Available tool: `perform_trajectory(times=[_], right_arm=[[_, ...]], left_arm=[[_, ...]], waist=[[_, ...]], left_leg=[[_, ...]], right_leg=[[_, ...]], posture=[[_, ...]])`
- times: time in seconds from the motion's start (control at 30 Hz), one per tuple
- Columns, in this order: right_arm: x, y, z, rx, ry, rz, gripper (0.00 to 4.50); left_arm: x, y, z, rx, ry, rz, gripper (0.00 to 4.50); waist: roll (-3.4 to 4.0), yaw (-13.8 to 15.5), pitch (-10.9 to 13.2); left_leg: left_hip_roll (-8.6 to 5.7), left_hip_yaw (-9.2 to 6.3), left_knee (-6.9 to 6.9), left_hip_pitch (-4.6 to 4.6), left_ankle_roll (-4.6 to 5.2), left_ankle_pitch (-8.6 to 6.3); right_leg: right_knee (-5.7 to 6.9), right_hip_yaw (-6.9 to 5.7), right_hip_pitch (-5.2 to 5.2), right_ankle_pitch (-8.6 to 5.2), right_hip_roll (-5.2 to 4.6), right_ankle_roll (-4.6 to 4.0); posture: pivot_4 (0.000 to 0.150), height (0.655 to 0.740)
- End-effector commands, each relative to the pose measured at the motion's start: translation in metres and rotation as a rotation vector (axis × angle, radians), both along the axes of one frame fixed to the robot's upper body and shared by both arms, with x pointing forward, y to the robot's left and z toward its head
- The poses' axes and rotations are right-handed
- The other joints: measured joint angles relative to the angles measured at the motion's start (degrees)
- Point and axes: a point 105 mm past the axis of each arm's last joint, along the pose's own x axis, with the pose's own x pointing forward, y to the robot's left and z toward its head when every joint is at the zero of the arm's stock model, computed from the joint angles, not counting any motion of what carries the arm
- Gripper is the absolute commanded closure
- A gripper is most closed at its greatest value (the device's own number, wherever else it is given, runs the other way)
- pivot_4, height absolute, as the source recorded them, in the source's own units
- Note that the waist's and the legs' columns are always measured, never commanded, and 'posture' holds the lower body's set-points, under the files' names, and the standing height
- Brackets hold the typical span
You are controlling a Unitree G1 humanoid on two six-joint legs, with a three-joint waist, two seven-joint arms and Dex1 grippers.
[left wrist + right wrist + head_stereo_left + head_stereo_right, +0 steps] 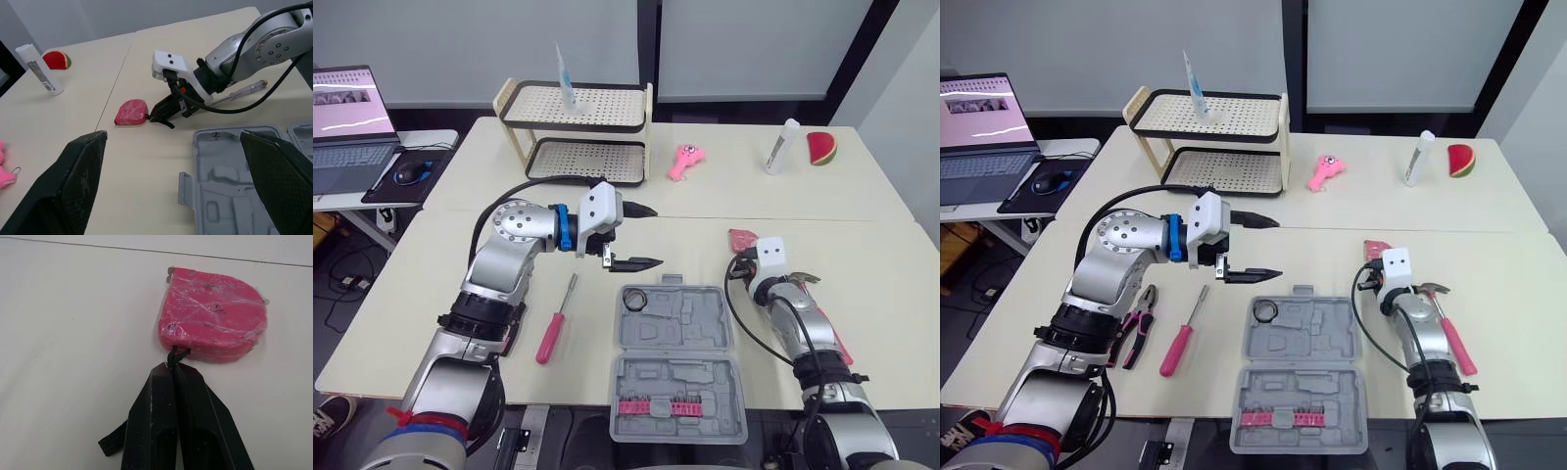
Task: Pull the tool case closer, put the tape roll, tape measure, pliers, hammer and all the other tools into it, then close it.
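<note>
Left gripper: I see fingers wide apart, above the worktop behind the open tool case.
Right gripper: fingers pinched together on the pink tape measure's black strap, right of the case.

Head stereo pair looking down over table, wrist cameras low and close, both catching tape measure.

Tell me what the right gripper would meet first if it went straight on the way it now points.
The pink tape measure. It lies just ahead of the right gripper, whose shut fingers seem to pinch its black strap, so contact would come almost at once.
</note>
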Motion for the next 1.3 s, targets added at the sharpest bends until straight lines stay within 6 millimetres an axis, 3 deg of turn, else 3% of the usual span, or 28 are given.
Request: perform_trajectory(times=[0.03,0.23,0.6,0.83,0.97,1.3], right_arm=[[-0.012,0.007,0.025,0.013,-0.030,0.105,4.49],[-0.047,0.011,0.021,0.009,0.065,0.184,4.49],[-0.095,0.006,-0.005,0.006,0.187,0.138,4.49],[-0.124,-0.002,-0.010,0.008,0.236,0.127,4.49],[-0.153,-0.011,-0.010,0.005,0.285,0.133,4.49],[-0.202,-0.020,-0.010,-0.004,0.407,0.171,4.49]], left_arm=[[-0.007,-0.001,0.004,0.003,-0.024,-0.034,0.00],[-0.013,-0.004,-0.002,0.005,0.000,-0.053,0.00],[-0.013,-0.005,-0.004,0.003,0.009,-0.060,0.00],[-0.015,-0.006,-0.006,0.010,0.018,-0.071,0.00],[-0.028,-0.009,-0.012,0.035,0.074,-0.140,0.00],[-0.061,-0.007,-0.035,0.145,0.218,-0.278,0.00]], waist=[[0.03,0.0,0.0],[0.03,0.1,0.0],[0.02,0.2,0.0],[0.02,0.4,0.0],[0.02,0.6,0.0],[0.07,0.7,0.0]], left_leg=[[0.01,0.01,0.00,-0.01,0.00,0.00],[0.01,-0.04,0.00,-0.02,0.02,-0.01],[-0.03,-0.05,-0.02,-0.02,0.03,-0.02],[-0.05,-0.08,-0.02,-0.02,0.04,-0.03],[-0.07,-0.08,-0.03,-0.02,0.16,-0.10],[-0.04,-0.10,-0.04,0.04,0.29,-0.16]], right_leg=[[0.00,0.01,-0.01,0.00,0.00,0.00],[-0.02,0.00,0.01,0.00,0.01,0.00],[-0.04,-0.01,0.02,0.00,0.00,0.00],[-0.05,-0.01,0.04,0.00,0.01,0.00],[-0.08,-0.01,0.08,0.00,0.00,0.00],[-0.08,0.02,0.12,0.00,0.05,0.00]], posture=[[0.150,0.7400],[0.150,0.7400],[0.150,0.7400],[0.150,0.7400],[0.150,0.7400],[0.150,0.7400]])
